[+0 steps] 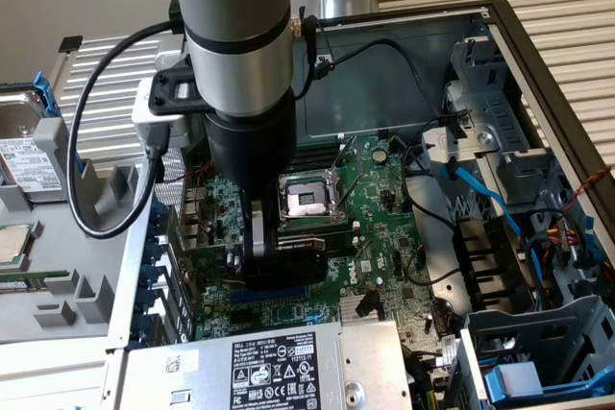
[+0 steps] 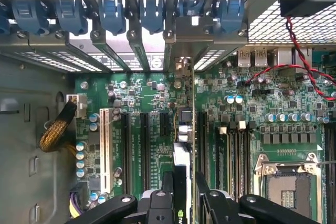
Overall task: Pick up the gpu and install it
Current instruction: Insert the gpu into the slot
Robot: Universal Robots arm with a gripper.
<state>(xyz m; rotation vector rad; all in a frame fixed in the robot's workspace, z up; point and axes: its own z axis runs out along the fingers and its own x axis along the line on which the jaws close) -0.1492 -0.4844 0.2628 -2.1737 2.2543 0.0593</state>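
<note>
Over the open case, the arm is holding the gpu edge-on above the motherboard, with the gripper clamped on the card's upper edge, one finger on each face. From the exterior view the card is standing upright just beside the empty CPU socket. From the wrist view its bracket end is pointing toward the rear slot covers, and its lower edge is lying along a slot between the long black slots. Whether the edge is already entering the slot cannot be told. Doing this step well, I judge, means keeping the card vertical, matching its bracket to the open rear bay, and pressing straight down and evenly, not at an angle.
</note>
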